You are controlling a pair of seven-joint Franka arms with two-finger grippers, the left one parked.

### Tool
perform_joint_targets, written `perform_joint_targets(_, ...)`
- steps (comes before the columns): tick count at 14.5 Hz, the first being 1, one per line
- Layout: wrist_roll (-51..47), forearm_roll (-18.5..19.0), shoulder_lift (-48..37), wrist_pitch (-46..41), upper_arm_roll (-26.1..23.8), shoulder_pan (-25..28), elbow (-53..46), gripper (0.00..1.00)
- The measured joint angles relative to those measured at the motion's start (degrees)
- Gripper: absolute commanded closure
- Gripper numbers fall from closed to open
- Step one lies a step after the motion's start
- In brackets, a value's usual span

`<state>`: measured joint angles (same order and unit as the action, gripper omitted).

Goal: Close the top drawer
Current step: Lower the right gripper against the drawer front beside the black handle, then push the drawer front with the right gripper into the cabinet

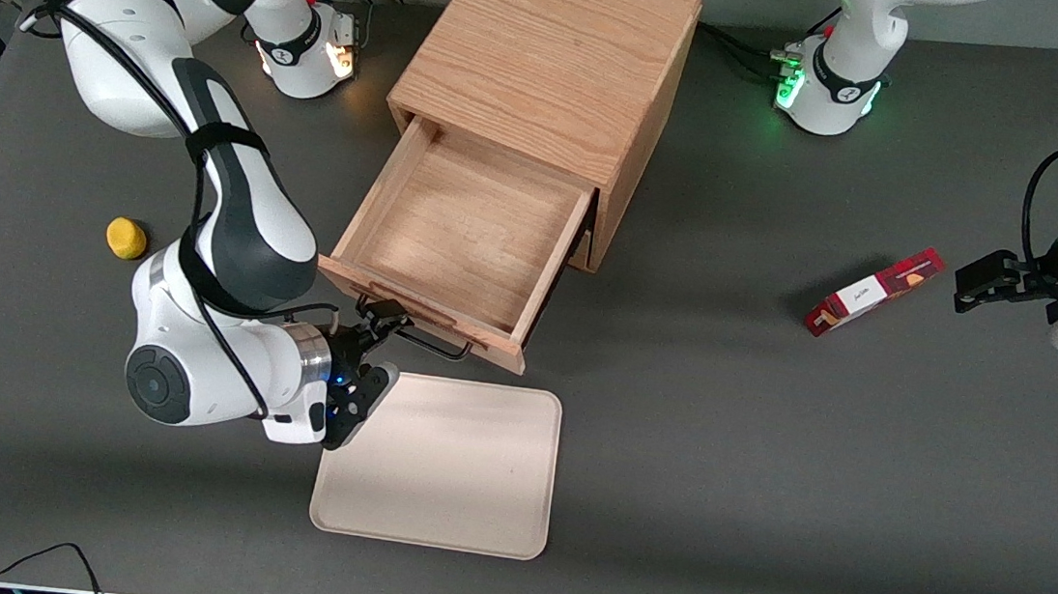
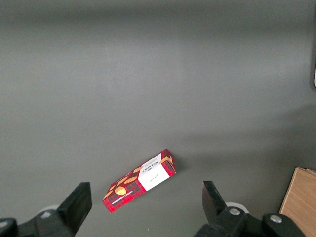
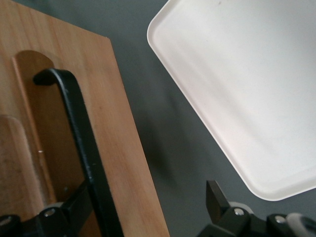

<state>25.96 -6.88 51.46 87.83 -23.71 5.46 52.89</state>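
Observation:
The top drawer (image 1: pixel 468 223) of the boxy oak cabinet (image 1: pixel 552 57) stands pulled far out, and its inside is empty. Its black wire handle (image 1: pixel 432 344) runs along the front panel, on the side nearest the front camera. My right gripper (image 1: pixel 380 351) is open at the handle's end toward the working arm. One finger is up by the handle and the other hangs over the tray's corner. In the right wrist view the handle (image 3: pixel 79 128) lies between my spread fingers (image 3: pixel 215 195), so the gripper (image 3: pixel 147 197) straddles the handle's bar and holds nothing.
A cream tray (image 1: pixel 455 465) lies on the grey table just nearer the front camera than the drawer; it also shows in the right wrist view (image 3: pixel 247 89). A yellow object (image 1: pixel 126 238) sits beside the working arm. A red box (image 1: pixel 874 291) lies toward the parked arm's end.

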Motion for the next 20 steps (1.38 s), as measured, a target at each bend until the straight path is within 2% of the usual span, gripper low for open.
perform_joint_targets(6,0.0,-2.0,-2.5,2.0,-0.2,-0.5,5.0,0.0)
perform_joint_targets(11,0.0,-3.6,-7.7,7.9,-0.5,-0.6,14.7,0.0)
perform_joint_targets(20,-0.1,-7.2,-16.4,12.1,-1.8,-1.4,27.5,0.0)
